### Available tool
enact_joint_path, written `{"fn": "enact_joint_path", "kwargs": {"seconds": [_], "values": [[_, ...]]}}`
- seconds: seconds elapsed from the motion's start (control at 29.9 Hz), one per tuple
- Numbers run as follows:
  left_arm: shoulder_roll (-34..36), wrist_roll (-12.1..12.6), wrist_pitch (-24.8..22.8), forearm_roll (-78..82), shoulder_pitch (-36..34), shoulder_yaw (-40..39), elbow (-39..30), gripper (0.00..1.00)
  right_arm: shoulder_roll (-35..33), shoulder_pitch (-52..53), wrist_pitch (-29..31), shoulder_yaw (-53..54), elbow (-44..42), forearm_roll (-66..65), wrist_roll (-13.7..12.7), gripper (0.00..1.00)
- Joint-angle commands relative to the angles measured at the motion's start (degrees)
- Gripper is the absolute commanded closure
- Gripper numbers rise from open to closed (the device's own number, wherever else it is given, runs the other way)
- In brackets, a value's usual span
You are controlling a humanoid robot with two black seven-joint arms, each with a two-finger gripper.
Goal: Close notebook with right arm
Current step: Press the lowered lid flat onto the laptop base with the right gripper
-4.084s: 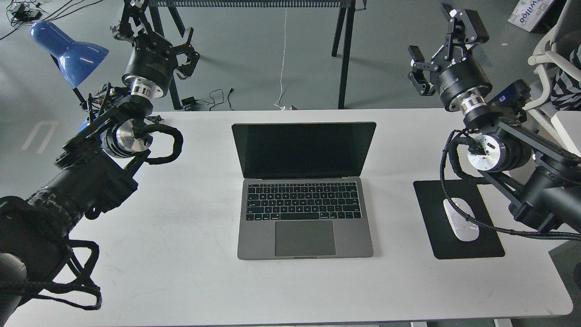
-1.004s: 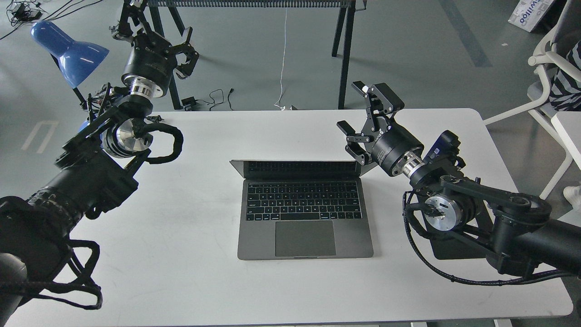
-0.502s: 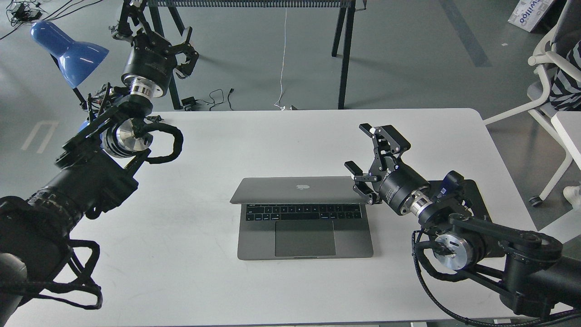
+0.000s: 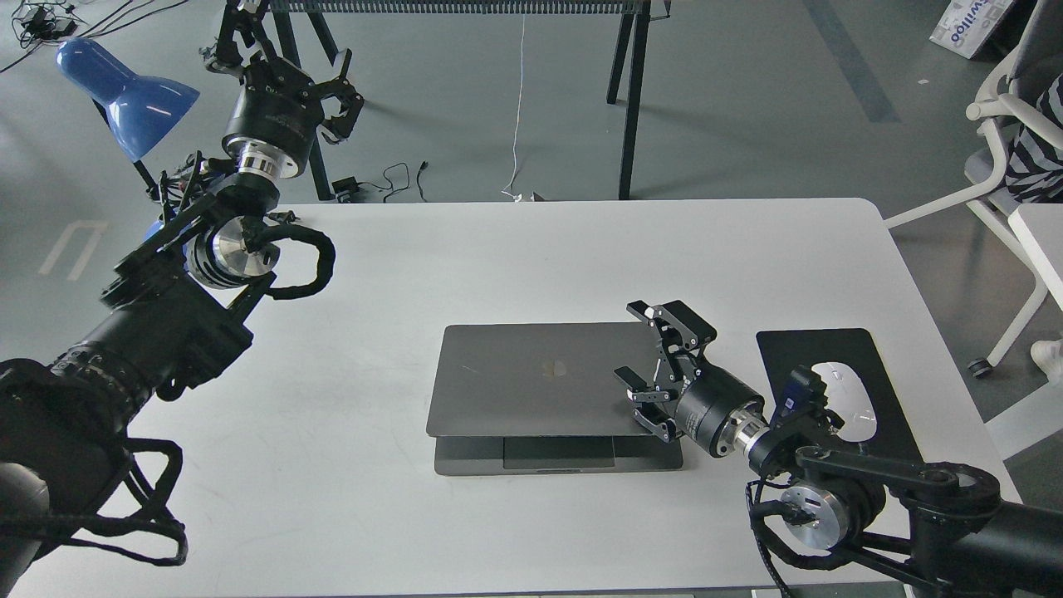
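Observation:
The notebook [image 4: 531, 378] lies in the middle of the white table [image 4: 531, 257]. Its grey lid with the dark apple logo is tilted far down over the base. Only a strip of the base front and trackpad [image 4: 558, 453] shows under the lid edge. My right gripper [image 4: 641, 349] is open and rests on the lid's right edge, its fingers spread front to back. My right arm [image 4: 830, 482] reaches in low from the bottom right, blue module near the wrist. My left gripper [image 4: 286, 66] is open and held high at the back left, far from the notebook.
A black mouse pad [image 4: 830, 390] with a white mouse [image 4: 843, 399] lies right of the notebook, partly behind my right arm. A blue desk lamp [image 4: 124, 91] stands at the back left. A white chair [image 4: 1013, 124] is off the table's right side.

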Motion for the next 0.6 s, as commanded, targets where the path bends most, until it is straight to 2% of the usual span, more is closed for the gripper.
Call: {"fn": "enact_joint_path", "kwargs": {"seconds": [0.0,0.57], "values": [[0.0,0.0,0.0,0.0,0.0,0.0,0.0,0.0,-0.3,0.7,-0.4,-2.2,0.0,-2.1,0.0,0.01],[0.0,0.0,0.0,0.0,0.0,0.1,0.0,0.0,-1.0,3.8,-1.9,-10.9,-4.2,-11.4,0.0,0.01]]}}
